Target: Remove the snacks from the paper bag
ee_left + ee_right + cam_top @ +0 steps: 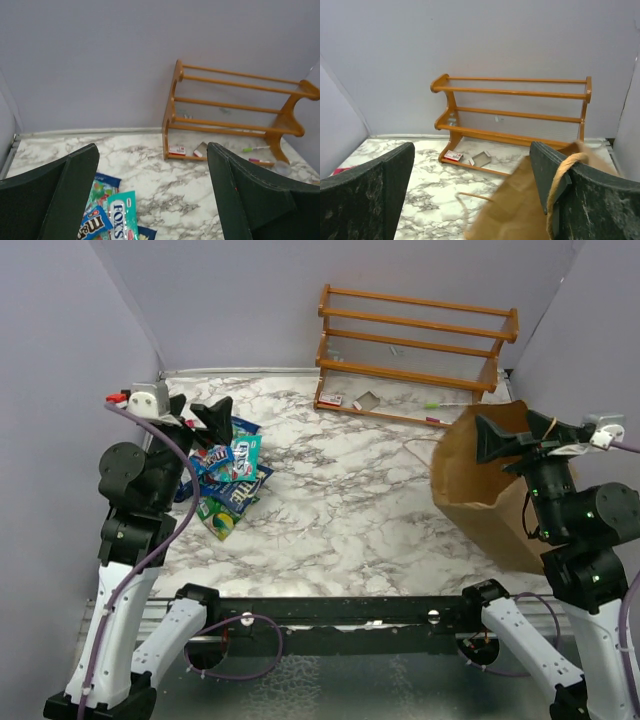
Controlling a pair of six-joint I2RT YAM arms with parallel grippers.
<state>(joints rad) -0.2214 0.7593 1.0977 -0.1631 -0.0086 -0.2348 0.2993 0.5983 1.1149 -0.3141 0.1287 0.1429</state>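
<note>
Jaws wide; orange rack point(410, 374) beyond paper bag point(480, 465) and snacks point(230, 480)

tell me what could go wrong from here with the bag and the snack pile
1. The string handle of the paper bag appears draped over the open right pincer; pulling away could drag or topple the bag.
2. The open left pincer hovers high over the snack packets; a low sweep could scatter them.

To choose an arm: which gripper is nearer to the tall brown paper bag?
Right. The right gripper is at the top edge of the brown paper bag; the left gripper is across the marble table, above the shiny snack packets.
</note>
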